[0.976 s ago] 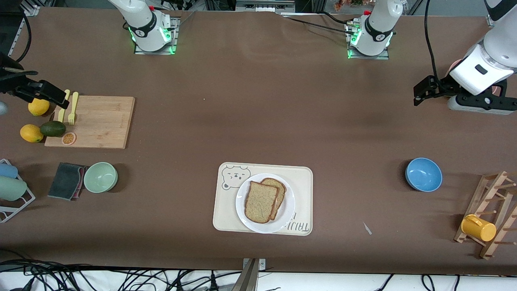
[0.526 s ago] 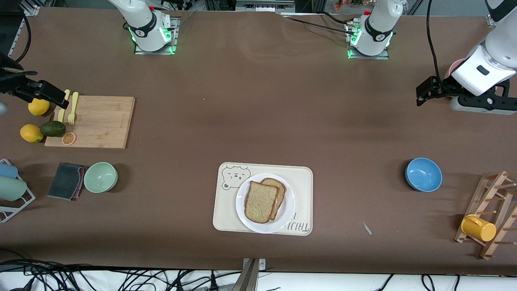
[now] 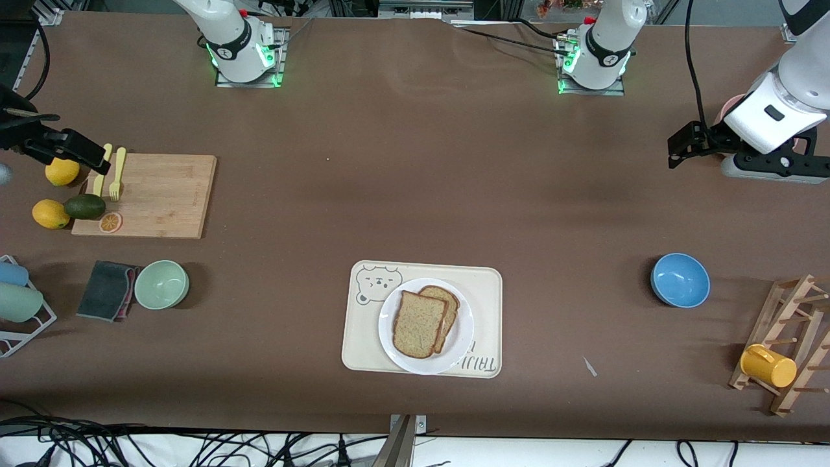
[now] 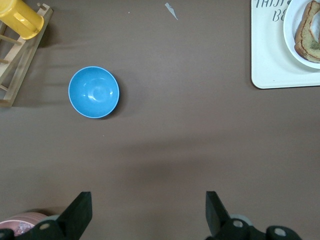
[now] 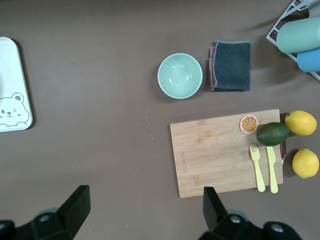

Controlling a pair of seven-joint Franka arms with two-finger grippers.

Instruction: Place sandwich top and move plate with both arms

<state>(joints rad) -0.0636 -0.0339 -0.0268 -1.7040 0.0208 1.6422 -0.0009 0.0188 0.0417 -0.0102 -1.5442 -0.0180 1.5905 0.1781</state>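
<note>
Left claw: released, you hold it over bare counter at its own end.
Right claw: released, near the cutting board.
Sandwich top: on the plate.

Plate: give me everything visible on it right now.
The plate is round, plain white and glossy, ceramic by the look, lying flat on the cream bear-print tray, its rim overhanging the tray's edge nearest the front camera. It carries two slices of brown bread: the sandwich top lies uppermost, overlapping a second slice that peeks out beneath it. The left wrist view catches only part of the rim. Neither hand touches it; both arms wait at their own ends of the table.
</note>
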